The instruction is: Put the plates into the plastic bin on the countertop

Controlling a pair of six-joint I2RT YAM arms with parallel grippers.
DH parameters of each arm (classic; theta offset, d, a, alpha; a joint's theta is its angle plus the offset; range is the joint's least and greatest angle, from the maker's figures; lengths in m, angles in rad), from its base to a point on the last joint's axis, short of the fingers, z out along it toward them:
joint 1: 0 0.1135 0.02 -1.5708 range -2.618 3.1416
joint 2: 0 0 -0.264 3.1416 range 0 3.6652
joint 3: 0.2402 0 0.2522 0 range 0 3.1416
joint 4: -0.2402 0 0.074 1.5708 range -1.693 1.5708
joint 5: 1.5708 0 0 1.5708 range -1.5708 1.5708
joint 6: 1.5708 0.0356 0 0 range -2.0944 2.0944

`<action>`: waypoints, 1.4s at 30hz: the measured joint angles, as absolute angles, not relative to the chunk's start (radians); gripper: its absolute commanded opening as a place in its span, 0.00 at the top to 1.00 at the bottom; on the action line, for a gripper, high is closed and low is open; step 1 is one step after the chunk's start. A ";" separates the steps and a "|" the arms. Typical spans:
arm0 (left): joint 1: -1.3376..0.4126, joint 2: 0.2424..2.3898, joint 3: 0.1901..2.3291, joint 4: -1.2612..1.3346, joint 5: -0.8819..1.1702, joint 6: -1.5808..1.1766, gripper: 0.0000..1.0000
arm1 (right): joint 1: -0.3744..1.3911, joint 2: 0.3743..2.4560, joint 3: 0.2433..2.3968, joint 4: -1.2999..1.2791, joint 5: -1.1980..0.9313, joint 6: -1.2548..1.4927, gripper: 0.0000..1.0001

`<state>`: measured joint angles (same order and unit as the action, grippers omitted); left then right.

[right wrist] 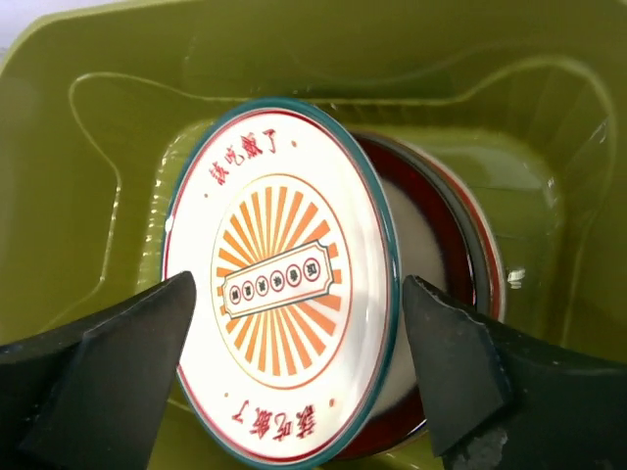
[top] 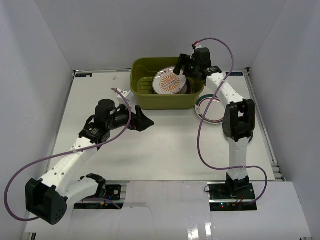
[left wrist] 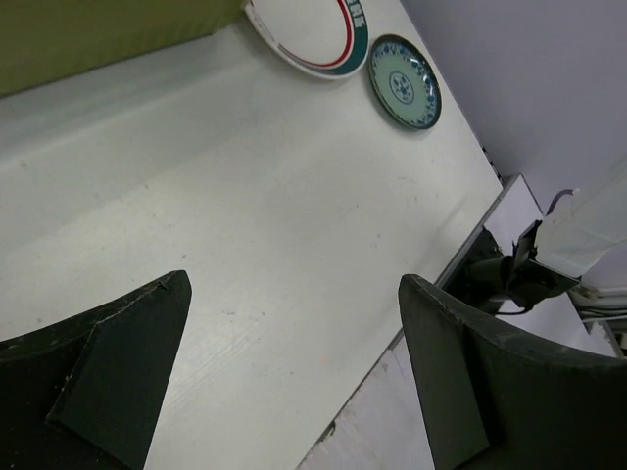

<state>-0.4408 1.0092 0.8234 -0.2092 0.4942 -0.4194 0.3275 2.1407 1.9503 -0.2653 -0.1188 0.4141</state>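
The olive-green plastic bin [top: 150, 100] stands at the back of the white countertop [top: 165, 150]. Inside it the white-orange sunburst plate [top: 169, 82] leans tilted against a cream plate with a dark red rim [right wrist: 446, 245]. My right gripper [top: 181, 68] hovers over the bin, open, its fingers [right wrist: 127, 362] on either side of the sunburst plate [right wrist: 284, 294] without gripping it. A white green-ringed plate [top: 206, 111] lies right of the bin, partly under the right arm. It also shows in the left wrist view [left wrist: 313, 34], beside a small teal plate [left wrist: 405, 81]. My left gripper [top: 144, 121] is open and empty above the countertop [left wrist: 245, 196].
White walls close in the table on the left, back and right. A purple cable [top: 202, 135] loops beside the right arm. The right arm's base [left wrist: 519, 269] sits at the table's near edge. The bin's wall [left wrist: 98, 34] fills the left wrist view's top left.
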 measured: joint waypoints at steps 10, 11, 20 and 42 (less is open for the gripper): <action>-0.565 1.147 0.820 -0.111 0.498 -0.582 0.02 | 0.387 2.004 1.862 -0.331 0.084 0.228 0.24; -0.607 1.178 0.823 -0.100 0.477 -0.596 0.02 | 0.383 1.952 1.801 -0.325 0.092 0.222 0.35; -0.752 1.322 0.903 -0.132 0.375 -0.578 0.02 | 0.058 1.440 1.125 -0.051 -0.043 0.336 0.65; -0.748 0.855 0.782 -0.296 0.023 -0.279 0.02 | -0.363 1.937 0.992 0.339 -0.439 0.563 0.48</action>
